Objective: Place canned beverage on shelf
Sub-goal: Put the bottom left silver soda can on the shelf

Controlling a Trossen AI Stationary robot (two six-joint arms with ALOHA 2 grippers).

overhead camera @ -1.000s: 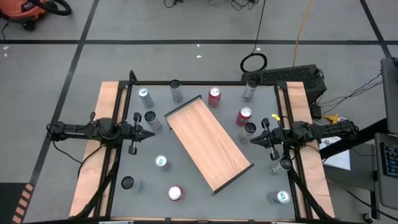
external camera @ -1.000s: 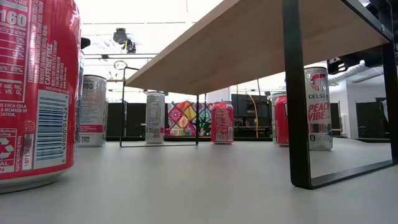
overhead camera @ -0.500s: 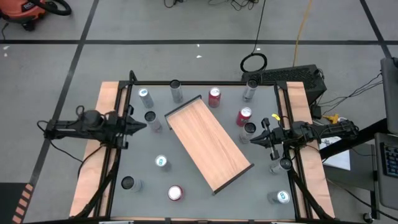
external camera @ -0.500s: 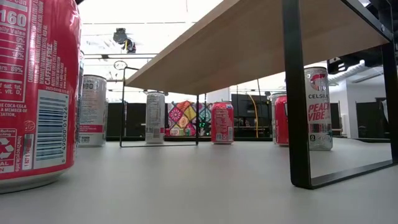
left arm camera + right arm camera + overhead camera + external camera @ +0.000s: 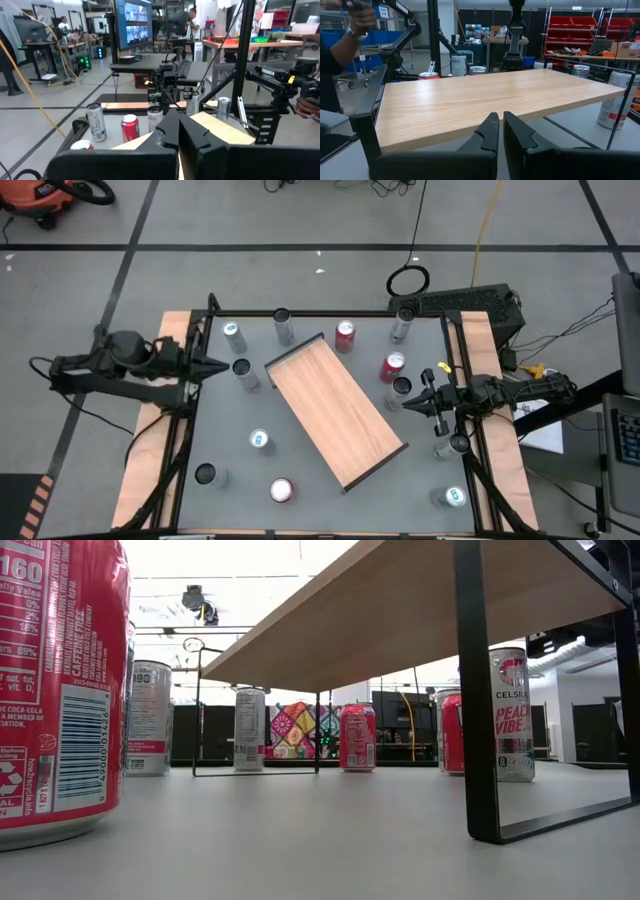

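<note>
At the near edge of the grey worktop (image 5: 230, 505) stands a red can (image 5: 55, 690); its label reads "160", "CAFFEINE FREE" and "COCA-COLA" beside a barcode. The shelf (image 5: 335, 410), a light wooden board on a thin black frame, stands slantwise in the worktop's middle with nothing on it. Behind its near right leg a silver can (image 5: 511, 715) reads "CELSIUS" and "PEACH VIBE". Further cans, silver and red, are scattered round the shelf to the far edge. The left gripper (image 5: 215, 365) hangs at the worktop's left edge, jaws pressed together and holding nothing. The right gripper (image 5: 412, 404) sits at the right edge, pointing at the shelf, jaws likewise closed and empty
</note>
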